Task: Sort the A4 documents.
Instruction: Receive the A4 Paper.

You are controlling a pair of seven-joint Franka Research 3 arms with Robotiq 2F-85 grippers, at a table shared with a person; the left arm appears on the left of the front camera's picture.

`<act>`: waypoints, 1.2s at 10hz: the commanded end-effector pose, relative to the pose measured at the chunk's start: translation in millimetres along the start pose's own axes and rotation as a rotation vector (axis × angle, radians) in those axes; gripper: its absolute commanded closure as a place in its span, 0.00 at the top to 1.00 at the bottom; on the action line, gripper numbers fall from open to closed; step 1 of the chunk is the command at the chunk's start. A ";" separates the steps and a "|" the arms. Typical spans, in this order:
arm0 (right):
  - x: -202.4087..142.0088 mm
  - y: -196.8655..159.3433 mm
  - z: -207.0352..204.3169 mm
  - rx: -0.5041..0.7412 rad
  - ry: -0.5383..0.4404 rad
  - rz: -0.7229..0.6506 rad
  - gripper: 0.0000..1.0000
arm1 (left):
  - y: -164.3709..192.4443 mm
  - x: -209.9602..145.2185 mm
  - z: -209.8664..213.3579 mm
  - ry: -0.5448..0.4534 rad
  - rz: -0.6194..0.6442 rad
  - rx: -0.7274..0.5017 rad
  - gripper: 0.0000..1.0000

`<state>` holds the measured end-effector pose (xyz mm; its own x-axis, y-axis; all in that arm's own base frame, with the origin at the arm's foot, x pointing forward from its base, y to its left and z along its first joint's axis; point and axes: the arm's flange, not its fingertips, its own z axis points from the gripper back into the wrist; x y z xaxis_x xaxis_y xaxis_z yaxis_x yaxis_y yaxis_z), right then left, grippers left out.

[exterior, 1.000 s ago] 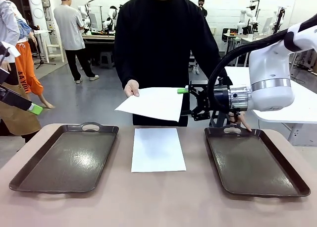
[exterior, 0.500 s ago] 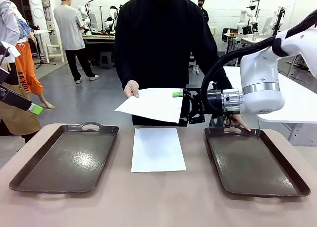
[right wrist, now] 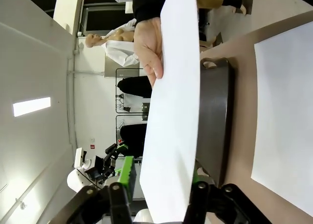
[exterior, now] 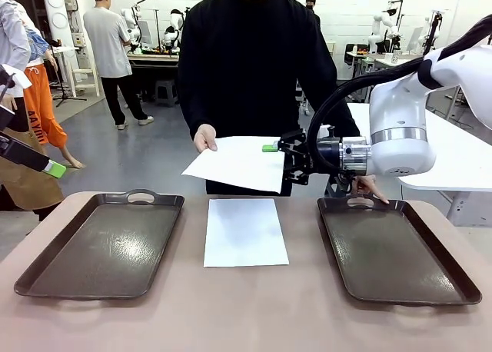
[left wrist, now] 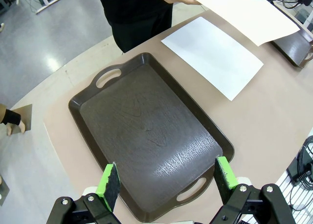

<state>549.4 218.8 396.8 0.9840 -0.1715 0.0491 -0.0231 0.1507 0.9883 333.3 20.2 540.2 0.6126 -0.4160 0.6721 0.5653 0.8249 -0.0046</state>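
Observation:
One A4 document (exterior: 246,230) (left wrist: 212,55) (right wrist: 286,116) lies flat on the table between two trays. A person's hand (exterior: 204,137) (right wrist: 149,48) holds a second white sheet (exterior: 238,161) (left wrist: 244,9) (right wrist: 173,111) out above the table's far edge. My right gripper (exterior: 278,161) (right wrist: 161,180) straddles that sheet's right edge. Its jaws are partly narrowed, and a gap still shows between one green pad (right wrist: 128,177) and the paper. My left gripper (left wrist: 168,177) hangs open above the left tray (left wrist: 146,136), holding nothing.
Two dark brown handled trays sit on the table, the left tray (exterior: 100,244) and the right tray (exterior: 392,248). The person's other hand (exterior: 373,187) rests by the right tray's far handle. People and other tables stand farther back.
My right gripper has slid left onto the held sheet's edge, and its jaws have narrowed around it. The left gripper and the sheet on the table have not moved.

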 end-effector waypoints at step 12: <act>9.8 -5.1 -20.8 0.057 0.072 0.047 0.00 | 1.8 -0.9 0.0 -0.003 -0.002 0.000 1.00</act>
<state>555.2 230.9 391.2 0.9887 -0.1399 0.0544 -0.0358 0.1324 0.9906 333.3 20.2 540.2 0.6125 -0.4160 0.6721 0.5653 0.8249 -0.0046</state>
